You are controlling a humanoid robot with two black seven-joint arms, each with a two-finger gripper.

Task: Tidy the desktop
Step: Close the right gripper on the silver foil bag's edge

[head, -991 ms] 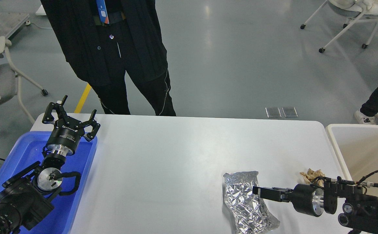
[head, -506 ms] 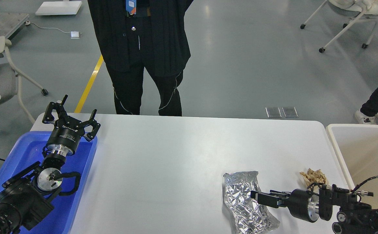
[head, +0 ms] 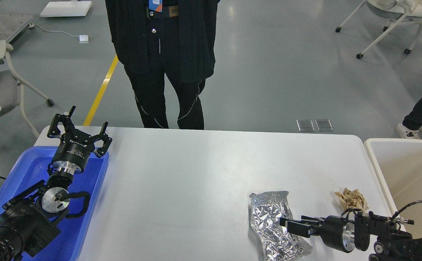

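Head view, right gripper (head: 290, 226) low over desktop (head: 196, 174)

**White desktop across the middle and lower frame**

The desktop (head: 196, 181) is a large, smooth, white rectangular tabletop with rounded far corners, lying flat and level. Its far edge runs straight across the middle of the frame, and the surface widens toward the bottom edge, where it is cut off. Most of it is bare and softly glossy, with items only at its left and lower right.
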